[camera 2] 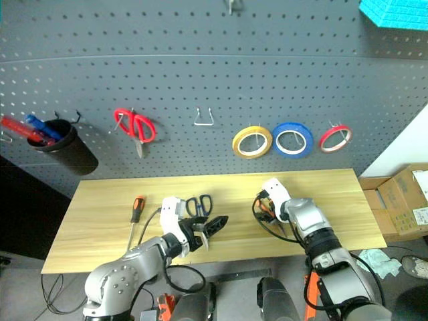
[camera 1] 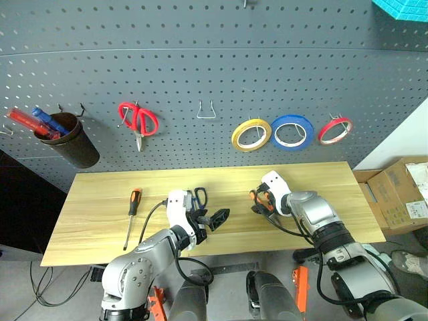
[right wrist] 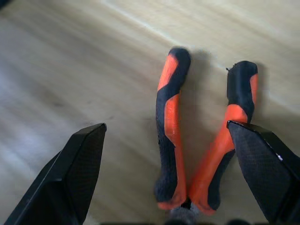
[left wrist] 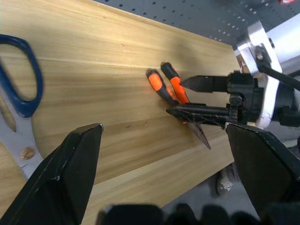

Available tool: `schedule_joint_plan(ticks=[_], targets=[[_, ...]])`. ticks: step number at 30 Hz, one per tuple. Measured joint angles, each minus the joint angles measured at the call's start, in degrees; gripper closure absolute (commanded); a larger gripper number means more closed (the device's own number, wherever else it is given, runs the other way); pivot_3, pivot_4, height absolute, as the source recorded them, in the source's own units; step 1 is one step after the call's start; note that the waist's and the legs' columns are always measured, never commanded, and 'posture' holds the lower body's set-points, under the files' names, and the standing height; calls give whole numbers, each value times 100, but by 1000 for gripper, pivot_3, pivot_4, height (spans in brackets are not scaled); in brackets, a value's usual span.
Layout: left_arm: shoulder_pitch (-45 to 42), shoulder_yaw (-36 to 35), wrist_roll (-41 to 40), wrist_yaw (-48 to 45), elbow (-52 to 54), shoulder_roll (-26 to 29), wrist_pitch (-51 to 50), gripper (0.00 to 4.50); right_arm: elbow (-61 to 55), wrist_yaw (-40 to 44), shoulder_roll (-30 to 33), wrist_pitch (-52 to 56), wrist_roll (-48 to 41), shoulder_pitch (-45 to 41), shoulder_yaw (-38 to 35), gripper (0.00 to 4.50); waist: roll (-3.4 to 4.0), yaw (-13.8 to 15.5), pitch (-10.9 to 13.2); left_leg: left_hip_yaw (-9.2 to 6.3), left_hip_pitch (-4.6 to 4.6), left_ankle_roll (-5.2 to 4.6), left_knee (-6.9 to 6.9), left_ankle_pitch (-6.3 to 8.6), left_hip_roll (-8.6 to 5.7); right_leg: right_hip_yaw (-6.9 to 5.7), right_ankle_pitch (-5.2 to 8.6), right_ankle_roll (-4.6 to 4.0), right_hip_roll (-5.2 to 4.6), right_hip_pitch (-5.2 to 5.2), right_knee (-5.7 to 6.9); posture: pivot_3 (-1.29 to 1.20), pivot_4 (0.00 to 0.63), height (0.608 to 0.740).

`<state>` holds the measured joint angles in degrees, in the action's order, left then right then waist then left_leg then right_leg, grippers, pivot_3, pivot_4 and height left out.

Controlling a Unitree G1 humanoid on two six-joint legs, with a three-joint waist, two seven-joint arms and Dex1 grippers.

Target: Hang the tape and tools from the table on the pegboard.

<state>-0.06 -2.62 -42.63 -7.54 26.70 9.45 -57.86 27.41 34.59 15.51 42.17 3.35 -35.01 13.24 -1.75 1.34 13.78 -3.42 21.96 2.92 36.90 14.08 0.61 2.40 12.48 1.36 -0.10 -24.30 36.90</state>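
The yellow tape [camera 1: 251, 134] hangs on a hook of the dark grey pegboard [camera 1: 200, 53]. On the wooden table [camera 1: 93, 227] lie the screwdriver [camera 1: 132, 212], the dark-blue-handled scissors [camera 1: 200, 195] and the orange-and-black pliers [right wrist: 171, 140]. My right gripper [right wrist: 166, 125] points down at the pliers, open, with one finger on each side of the two handles. Beside the scissors, my left gripper [camera 1: 212, 221] hovers open over the table's front with nothing between its fingers. Its body hides the scissors' blades in the head views.
Also on the pegboard are red-handled scissors [camera 1: 138, 120], an empty wire hook [camera 1: 206, 110], a blue tape ring [camera 1: 292, 131], a red tape ring [camera 1: 334, 130] and a dark cup [camera 1: 70, 139] of pens. A cardboard box [camera 1: 401, 194] stands right of the table.
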Motion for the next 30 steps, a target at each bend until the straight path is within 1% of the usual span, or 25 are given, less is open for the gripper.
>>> schedule_joint_plan(ticks=[4,6,12,16,20,23,30], targets=[[60,7,0,71,32,-23,-50,0,-101,19,71,-34,45,47,141,33,-1,-3,60,-2,-1,0,1,0,0,-3,4,-3,0,0,1,183,287,740],[67,18,0,77,42,-37,-55,0,-200,25,67,-15,45,112,174,33,-2,1,75,-5,1,0,1,0,0,-6,16,-23,0,0,0,182,287,740],[140,21,-5,72,96,-49,-56,0,-552,42,103,138,39,262,282,33,-1,5,110,-5,8,7,-1,5,-3,-6,9,3,-4,-2,-6,170,283,740],[158,22,-5,63,96,-38,-55,0,-902,50,231,367,39,314,332,33,4,0,141,-6,29,7,-1,5,-3,-6,8,6,-4,-21,-6,168,280,740],[136,22,-4,58,96,-34,-49,0,-1335,55,316,654,3,321,366,33,3,-4,143,-4,91,8,2,4,-1,-5,3,12,-3,-94,7,168,283,740],[137,20,-4,52,96,-16,-46,0,-1496,31,387,804,1,320,364,33,3,-2,145,-5,96,8,-2,4,0,-6,3,12,-3,-98,4,162,282,740],[137,65,5,29,94,31,-42,0,-1579,-434,216,1276,11,313,317,33,3,-3,157,-3,96,8,1,4,0,-4,3,13,-3,-98,2,163,280,740]])
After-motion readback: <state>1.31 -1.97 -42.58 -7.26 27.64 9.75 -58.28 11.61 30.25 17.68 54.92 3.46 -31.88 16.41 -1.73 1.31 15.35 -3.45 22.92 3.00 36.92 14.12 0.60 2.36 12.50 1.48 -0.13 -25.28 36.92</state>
